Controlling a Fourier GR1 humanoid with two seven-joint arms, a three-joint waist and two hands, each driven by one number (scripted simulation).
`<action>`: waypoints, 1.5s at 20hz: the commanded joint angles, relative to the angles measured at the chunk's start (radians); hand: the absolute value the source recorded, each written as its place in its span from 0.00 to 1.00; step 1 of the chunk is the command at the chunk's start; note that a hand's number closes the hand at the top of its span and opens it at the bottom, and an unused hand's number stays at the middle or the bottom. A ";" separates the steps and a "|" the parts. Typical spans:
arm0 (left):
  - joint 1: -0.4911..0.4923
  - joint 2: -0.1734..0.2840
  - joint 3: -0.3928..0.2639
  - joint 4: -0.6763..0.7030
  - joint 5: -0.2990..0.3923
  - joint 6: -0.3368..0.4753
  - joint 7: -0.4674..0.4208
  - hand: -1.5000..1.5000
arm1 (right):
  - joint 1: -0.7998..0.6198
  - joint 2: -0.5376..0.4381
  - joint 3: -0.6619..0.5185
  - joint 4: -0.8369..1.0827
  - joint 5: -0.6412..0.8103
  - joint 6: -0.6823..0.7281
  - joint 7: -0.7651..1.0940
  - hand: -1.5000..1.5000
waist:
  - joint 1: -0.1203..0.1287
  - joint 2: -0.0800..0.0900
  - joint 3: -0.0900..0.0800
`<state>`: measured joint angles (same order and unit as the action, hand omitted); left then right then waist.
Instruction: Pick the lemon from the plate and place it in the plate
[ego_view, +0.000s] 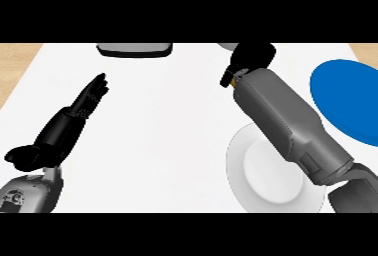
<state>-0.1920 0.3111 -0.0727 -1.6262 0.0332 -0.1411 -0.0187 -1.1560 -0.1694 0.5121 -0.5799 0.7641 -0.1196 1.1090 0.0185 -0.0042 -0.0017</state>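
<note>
You are at a kitchen counter (162, 130): a white plate (255, 175) below your right hand (251, 57), a blue plate (347, 95) beside it.

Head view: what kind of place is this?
Likely a kitchen counter: a white top with wood-toned edges, a white plate and a blue plate on it, and a grey-and-black object at the far edge.

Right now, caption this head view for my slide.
Right hand curled at the counter's far edge, beyond the white plate and beside the blue plate; left hand rests open.
</note>
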 joint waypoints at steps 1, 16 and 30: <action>-0.001 -0.014 -0.003 -0.022 0.012 0.000 0.024 0.50 | -0.050 0.064 0.007 0.027 0.101 -0.136 0.259 1.00 | -0.002 0.002 0.001; 0.031 -0.014 0.014 -0.064 -0.002 -0.001 0.029 0.50 | -0.009 -0.154 -0.129 0.033 0.237 -0.190 0.166 1.00 | -0.024 0.000 0.002; 0.010 -0.022 0.020 -0.041 -0.015 -0.030 0.011 0.50 | 0.182 -0.341 -0.307 0.172 0.291 -0.531 -0.097 1.00 | -0.002 0.012 0.003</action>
<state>-0.1620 0.2958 -0.0501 -1.6533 0.0238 -0.1706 -0.0281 -1.0114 -0.4813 0.2457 -0.4620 1.0451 -0.5310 1.0000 0.0107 0.0061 0.0007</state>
